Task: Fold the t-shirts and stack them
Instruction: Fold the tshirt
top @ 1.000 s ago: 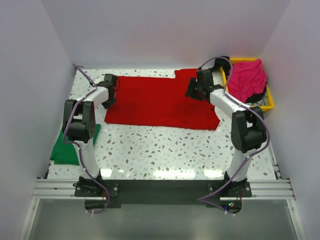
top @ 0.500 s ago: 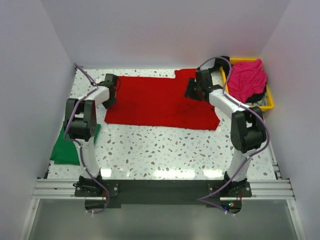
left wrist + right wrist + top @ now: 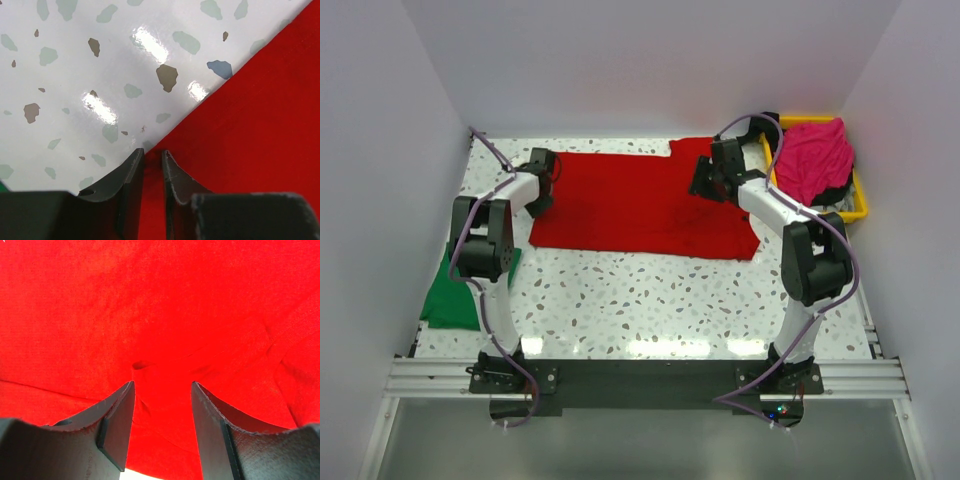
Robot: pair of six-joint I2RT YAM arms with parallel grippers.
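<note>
The red t-shirt (image 3: 640, 205) lies spread flat across the back of the table. My left gripper (image 3: 539, 203) is down at its left edge. In the left wrist view the jaws (image 3: 152, 152) stand only narrowly open, and the shirt's edge (image 3: 250, 125) runs between the fingertips. My right gripper (image 3: 705, 187) is low over the shirt's right part. Its jaws (image 3: 162, 385) are about half open, with a small pucker of red cloth (image 3: 160, 300) between them. The green t-shirt (image 3: 450, 295) lies folded at the left edge, partly behind the left arm. The magenta t-shirt (image 3: 812, 160) is heaped at the back right.
A yellow tray (image 3: 860, 210) at the back right holds the magenta heap and something dark under it. White walls close in the table on the left, back and right. The speckled tabletop (image 3: 650, 300) shows in front of the red shirt.
The left jaws have narrowed a little around the shirt's edge. The right gripper has shifted very slightly, and the shirts lie as they did.
</note>
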